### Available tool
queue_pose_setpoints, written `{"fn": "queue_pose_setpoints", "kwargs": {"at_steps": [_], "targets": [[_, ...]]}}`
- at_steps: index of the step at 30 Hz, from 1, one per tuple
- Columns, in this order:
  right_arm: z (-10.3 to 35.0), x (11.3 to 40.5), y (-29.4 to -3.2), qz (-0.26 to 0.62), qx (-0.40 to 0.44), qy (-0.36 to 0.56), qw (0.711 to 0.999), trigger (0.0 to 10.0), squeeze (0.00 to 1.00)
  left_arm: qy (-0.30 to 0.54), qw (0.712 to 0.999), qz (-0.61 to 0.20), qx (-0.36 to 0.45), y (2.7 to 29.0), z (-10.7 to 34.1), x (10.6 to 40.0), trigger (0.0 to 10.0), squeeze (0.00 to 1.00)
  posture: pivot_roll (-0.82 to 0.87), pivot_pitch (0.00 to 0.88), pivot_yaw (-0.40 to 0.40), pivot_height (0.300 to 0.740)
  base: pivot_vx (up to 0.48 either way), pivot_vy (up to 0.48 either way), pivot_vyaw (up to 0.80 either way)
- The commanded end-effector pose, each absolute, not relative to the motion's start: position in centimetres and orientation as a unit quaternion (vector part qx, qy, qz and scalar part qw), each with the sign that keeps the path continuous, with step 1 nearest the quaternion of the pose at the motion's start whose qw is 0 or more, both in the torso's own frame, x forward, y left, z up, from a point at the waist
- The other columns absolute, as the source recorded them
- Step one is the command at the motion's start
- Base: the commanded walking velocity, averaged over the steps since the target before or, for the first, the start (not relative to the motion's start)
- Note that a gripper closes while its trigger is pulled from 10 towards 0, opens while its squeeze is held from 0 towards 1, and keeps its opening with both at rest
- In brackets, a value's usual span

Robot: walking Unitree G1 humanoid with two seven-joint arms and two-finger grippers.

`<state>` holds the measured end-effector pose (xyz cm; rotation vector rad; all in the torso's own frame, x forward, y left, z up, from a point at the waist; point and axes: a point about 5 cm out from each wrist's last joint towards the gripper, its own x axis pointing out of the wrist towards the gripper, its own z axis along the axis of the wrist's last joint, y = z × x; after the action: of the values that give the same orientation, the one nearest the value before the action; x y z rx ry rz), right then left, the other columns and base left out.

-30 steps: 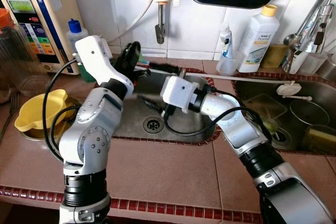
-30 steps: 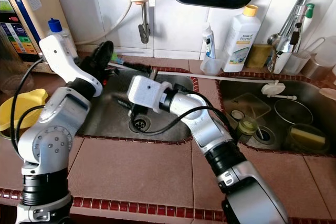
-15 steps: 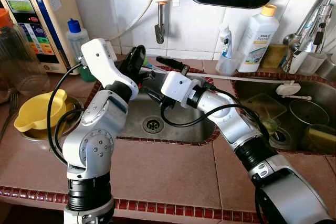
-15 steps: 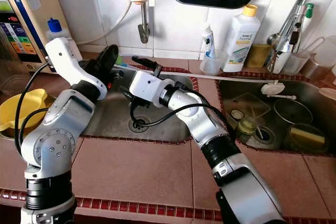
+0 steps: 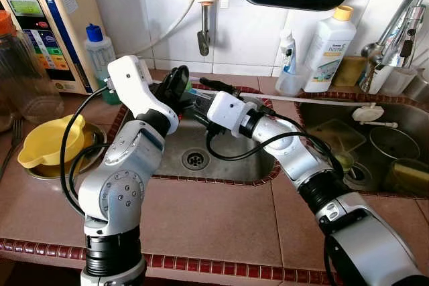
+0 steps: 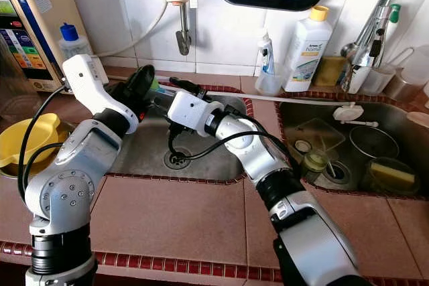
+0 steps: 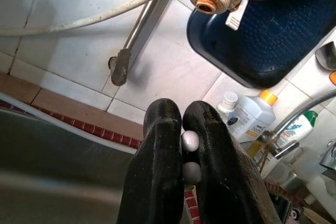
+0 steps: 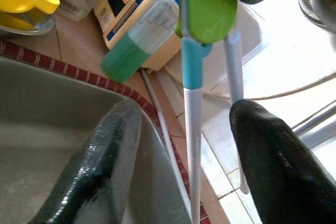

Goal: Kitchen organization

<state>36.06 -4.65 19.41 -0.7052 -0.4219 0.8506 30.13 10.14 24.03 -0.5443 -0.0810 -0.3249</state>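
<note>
Hold the two thin utensils (image 8: 191, 109) firmly in the left gripper (image 5: 179, 85), pinched shut on them above the back edge of the sink (image 5: 228, 165) near the tiled wall. Bring the right gripper (image 5: 205, 100), fingers spread wide on both sides of the stems and not touching them, squarely around both before closing; probably wise to release the left one only after a firm hold. Smooth, pale, slender stems, one with a blue collar and a glossy green plastic end, so likely slippery and easy to twist between the black pads; rounded white tips peeking out between the left fingers (image 7: 157, 145).

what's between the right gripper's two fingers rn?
In the right wrist view, the right gripper is open around a silver-and-blue handle with a green end, held by the left gripper.
</note>
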Motion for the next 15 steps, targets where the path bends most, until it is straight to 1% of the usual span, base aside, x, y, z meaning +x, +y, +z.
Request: {"fn": "queue_pose_setpoints", "kwargs": {"at_steps": [1,15], "targets": [[19.96,36.41,-4.69,0.395,-0.336,-0.203,0.830,0.0,0.00,-0.045,0.946,-0.179,-0.266,9.54,24.56,29.60,10.0,0.00,0.12,0.000,-0.007,0.740,0.000,0.000,0.00],[19.94,36.74,-4.78,0.384,-0.333,-0.199,0.837,0.0,0.00,-0.040,0.948,-0.176,-0.261,9.52,24.45,29.45,10.0,0.00,0.12,0.000,-0.008,0.740,0.000,0.000,0.00]]}}
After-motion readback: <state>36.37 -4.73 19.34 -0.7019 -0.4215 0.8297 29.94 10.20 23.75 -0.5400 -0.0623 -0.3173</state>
